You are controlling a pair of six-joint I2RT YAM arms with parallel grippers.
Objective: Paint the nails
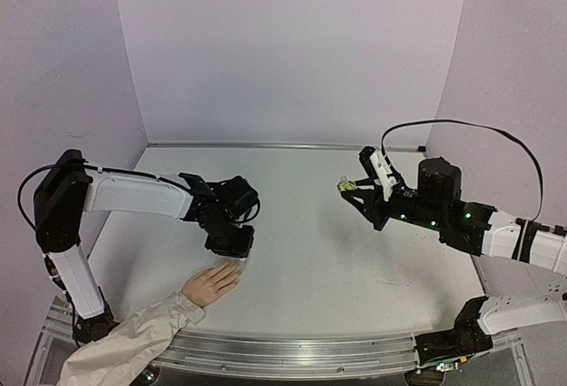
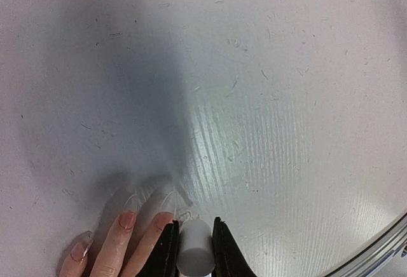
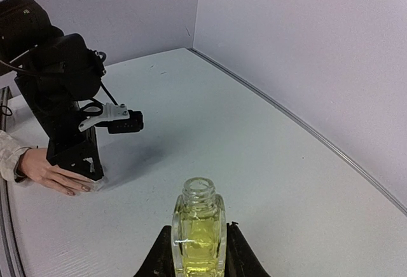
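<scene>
My left claw (image 2: 194,226) clamps the white brush cap (image 2: 195,256) just beside the nails (image 2: 128,220) of the hand (image 1: 213,284) on the counter (image 1: 337,253); my right claw (image 3: 198,239) grips the open bottle (image 3: 199,216). Painting step, I judge: next, a fine stroke along one nail.

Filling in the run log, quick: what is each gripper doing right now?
Left gripper: closed on the white cap, beside the fake hand and its fingertips.
Right gripper: closed on the open yellow-green bottle.
</scene>
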